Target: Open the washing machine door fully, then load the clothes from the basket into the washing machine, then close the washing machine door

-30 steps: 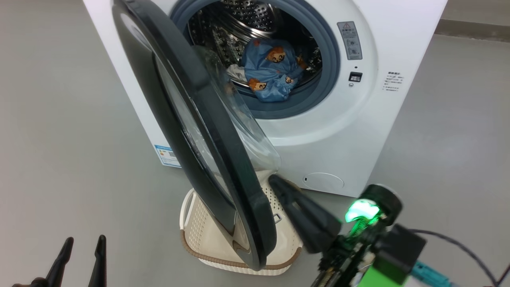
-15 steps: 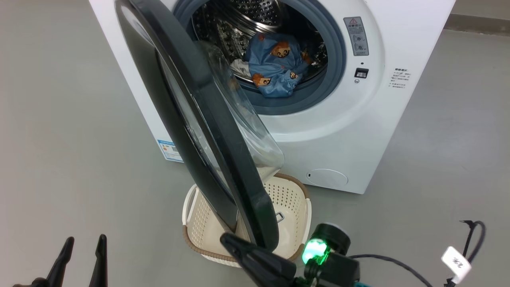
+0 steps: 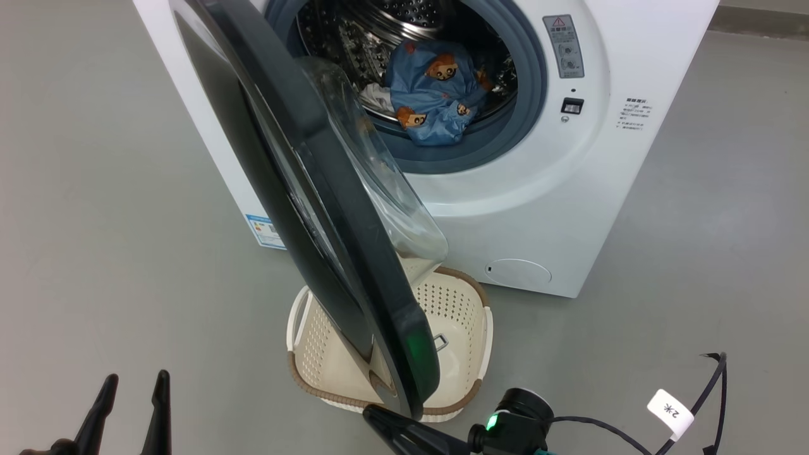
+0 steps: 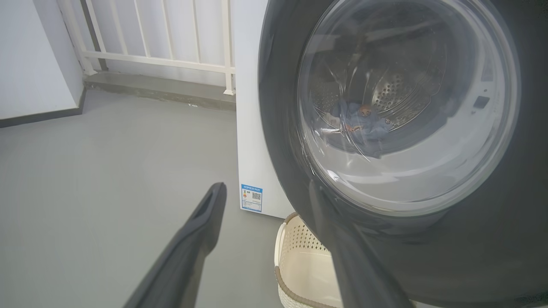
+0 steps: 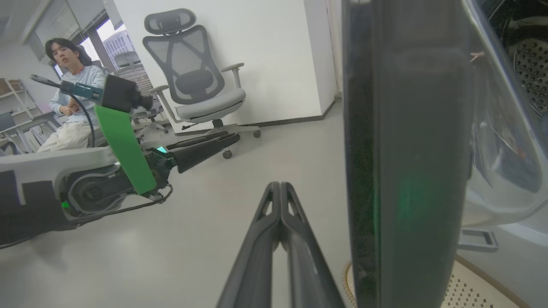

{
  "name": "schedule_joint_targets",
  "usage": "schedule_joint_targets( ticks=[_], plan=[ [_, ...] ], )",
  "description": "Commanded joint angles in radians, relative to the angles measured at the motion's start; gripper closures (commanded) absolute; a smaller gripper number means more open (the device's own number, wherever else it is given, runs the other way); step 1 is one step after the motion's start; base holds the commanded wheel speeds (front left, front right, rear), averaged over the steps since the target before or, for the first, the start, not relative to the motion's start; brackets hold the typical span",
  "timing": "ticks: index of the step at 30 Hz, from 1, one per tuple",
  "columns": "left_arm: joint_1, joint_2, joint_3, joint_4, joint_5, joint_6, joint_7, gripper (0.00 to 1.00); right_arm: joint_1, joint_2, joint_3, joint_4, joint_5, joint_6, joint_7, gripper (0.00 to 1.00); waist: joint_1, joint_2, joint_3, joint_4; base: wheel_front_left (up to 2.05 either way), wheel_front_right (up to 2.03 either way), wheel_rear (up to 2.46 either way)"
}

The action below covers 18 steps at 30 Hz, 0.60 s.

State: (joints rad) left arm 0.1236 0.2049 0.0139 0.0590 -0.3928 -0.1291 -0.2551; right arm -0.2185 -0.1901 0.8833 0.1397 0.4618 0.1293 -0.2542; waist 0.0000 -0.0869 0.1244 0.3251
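grey floor [image 3: 95, 221] all around. washing machine door [image 3: 303, 189] hangs half open above the empty-looking basket [image 3: 461, 303]; clothes [image 3: 430, 95] lie in the drum [image 3: 392, 19]. right gripper [image 5: 279, 186], pinched together and empty, sits by its edge; left gripper [image 3: 136, 379] gapes, empty. a push might slip off that shiny edge.

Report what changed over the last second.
The shut right gripper swung from the inner side of the washing machine door, near the basket, down and leftward past the door's free edge. The door, the clothes in the drum and the open left gripper stayed put.
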Motion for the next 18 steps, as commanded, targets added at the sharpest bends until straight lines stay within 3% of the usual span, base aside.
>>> schedule_joint_targets(
  ticks=[1, 18],
  plan=[
    [-0.043, 0.016, 0.040, -0.024, -0.006, -0.002, -0.007, 0.00, -0.009, 0.016, 0.012, -0.011, 0.012, 0.001, -0.008, 1.00, 0.0000, 0.0000, 0.004, -0.001, 0.00, 0.00, 0.00],
    [-0.057, 0.015, 0.033, -0.021, -0.012, -0.002, -0.007, 0.00, -0.043, 0.044, -0.035, 0.061, 0.013, 0.001, -0.008, 1.00, 0.0000, 0.0000, 0.022, -0.002, 0.00, 0.00, 0.00]
  ],
)
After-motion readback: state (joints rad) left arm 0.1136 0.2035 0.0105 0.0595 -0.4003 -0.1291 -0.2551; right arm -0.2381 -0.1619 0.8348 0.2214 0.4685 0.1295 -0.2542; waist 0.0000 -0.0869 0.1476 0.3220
